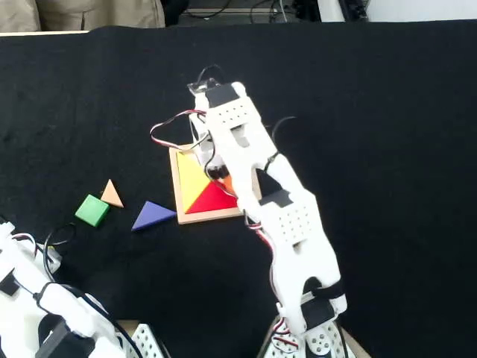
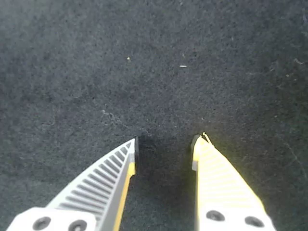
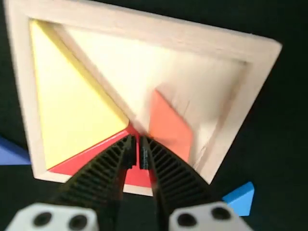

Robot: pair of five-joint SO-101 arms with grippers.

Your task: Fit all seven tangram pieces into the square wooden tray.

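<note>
Black cloth covers the desk point(image 1: 387, 112). Nearest, the left gripper point(image 2: 166, 144) hangs spread over bare cloth. Farther on, the right gripper point(image 3: 138, 144), fingers pressed almost together, hovers over the square wooden tray point(image 3: 144, 31), which holds a yellow triangle point(image 3: 72, 106), a red triangle point(image 3: 86, 155) and an orange piece point(image 3: 168, 127). At the tray's nine o'clock lie a blue triangle point(image 1: 153, 215), a green square point(image 1: 92, 210) and a peach triangle point(image 1: 112, 194).

The square wooden tray point(image 1: 175, 186) lies flat and holds three pieces: a large yellow triangle point(image 1: 191, 181), a red triangle point(image 1: 212, 200) touching it, and an orange piece point(image 3: 168, 127) on the bare floor beside them. Outside on the cloth, well apart from the tray, lie a green square point(image 1: 92, 210) and a peach triangle point(image 1: 112, 194). A blue triangle point(image 1: 153, 215) lies nearer the tray, and a light-blue piece point(image 3: 239, 197) sits just off one corner.
</note>
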